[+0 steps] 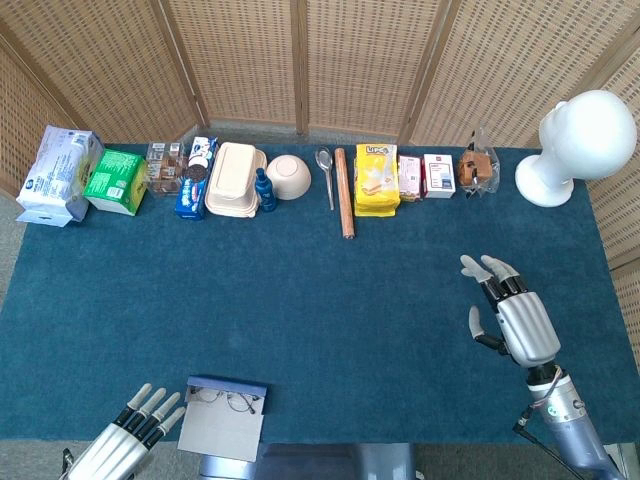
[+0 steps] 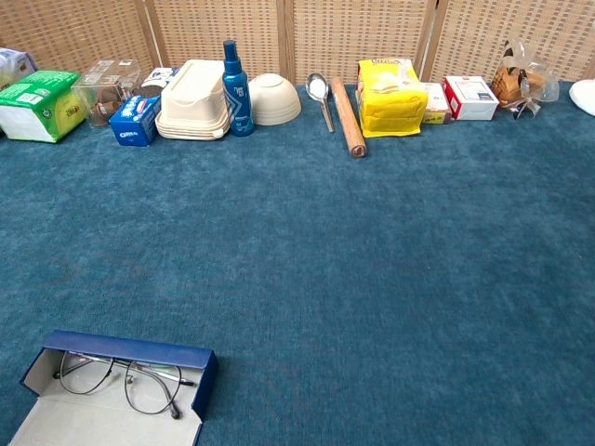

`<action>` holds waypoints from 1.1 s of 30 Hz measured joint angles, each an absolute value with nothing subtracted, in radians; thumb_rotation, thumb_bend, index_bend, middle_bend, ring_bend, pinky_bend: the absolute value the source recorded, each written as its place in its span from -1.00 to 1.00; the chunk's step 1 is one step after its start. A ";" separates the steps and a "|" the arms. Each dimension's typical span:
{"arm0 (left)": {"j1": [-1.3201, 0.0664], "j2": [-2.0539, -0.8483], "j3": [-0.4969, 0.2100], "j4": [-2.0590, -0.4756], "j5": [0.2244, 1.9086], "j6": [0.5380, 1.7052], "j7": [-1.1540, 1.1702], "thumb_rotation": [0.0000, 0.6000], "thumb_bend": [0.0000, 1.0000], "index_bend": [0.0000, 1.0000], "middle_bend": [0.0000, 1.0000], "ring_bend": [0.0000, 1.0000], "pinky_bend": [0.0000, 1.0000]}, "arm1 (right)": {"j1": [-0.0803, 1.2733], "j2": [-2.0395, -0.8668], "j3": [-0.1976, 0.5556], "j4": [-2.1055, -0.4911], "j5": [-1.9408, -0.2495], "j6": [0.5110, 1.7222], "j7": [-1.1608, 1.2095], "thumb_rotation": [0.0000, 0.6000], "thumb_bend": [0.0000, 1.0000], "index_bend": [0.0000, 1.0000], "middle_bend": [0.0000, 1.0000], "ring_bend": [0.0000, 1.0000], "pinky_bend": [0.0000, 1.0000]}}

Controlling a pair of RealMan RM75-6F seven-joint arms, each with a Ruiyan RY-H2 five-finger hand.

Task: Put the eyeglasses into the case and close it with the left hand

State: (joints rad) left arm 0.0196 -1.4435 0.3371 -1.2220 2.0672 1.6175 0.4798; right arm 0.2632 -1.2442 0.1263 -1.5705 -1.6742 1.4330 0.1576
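The blue eyeglass case (image 2: 130, 351) lies open at the table's near left edge, its pale lid (image 1: 221, 432) folded toward me. The thin-framed eyeglasses (image 2: 125, 381) rest inside it, also seen as eyeglasses (image 1: 228, 400) in the head view. My left hand (image 1: 130, 437) sits low at the bottom left, just left of the case, fingers extended and apart, holding nothing. My right hand (image 1: 512, 314) hovers over the right side of the table, fingers spread and empty. Neither hand shows in the chest view.
Along the far edge stand a tissue pack (image 1: 58, 174), green box (image 1: 116, 180), cream container (image 1: 235, 178), blue bottle (image 2: 235, 78), bowl (image 1: 288, 176), spoon (image 1: 326, 176), rolling pin (image 1: 344, 192), yellow bag (image 1: 376, 180), small boxes (image 1: 438, 175) and a white mannequin head (image 1: 580, 145).
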 measured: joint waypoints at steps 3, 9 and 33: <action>0.027 -1.473 0.328 -1.182 2.084 1.622 0.502 0.67 -0.60 -0.91 -1.00 -1.00 -1.00 | 0.269 -1.244 0.121 -1.568 -1.681 1.439 0.175 0.68 0.31 -0.90 -0.49 -0.77 -0.68; 0.035 -1.504 0.317 -1.140 2.105 1.634 0.522 0.65 -0.60 -0.92 -1.00 -1.00 -1.00 | 0.278 -1.237 0.115 -1.574 -1.696 1.449 0.197 0.68 0.31 -0.92 -0.50 -0.77 -0.68; 0.000 -1.477 0.309 -1.128 2.145 1.594 0.587 0.59 -0.57 -1.00 -1.00 -1.00 -1.00 | 0.282 -1.213 0.078 -1.592 -1.744 1.508 0.261 0.67 0.32 -0.94 -0.50 -0.77 -0.68</action>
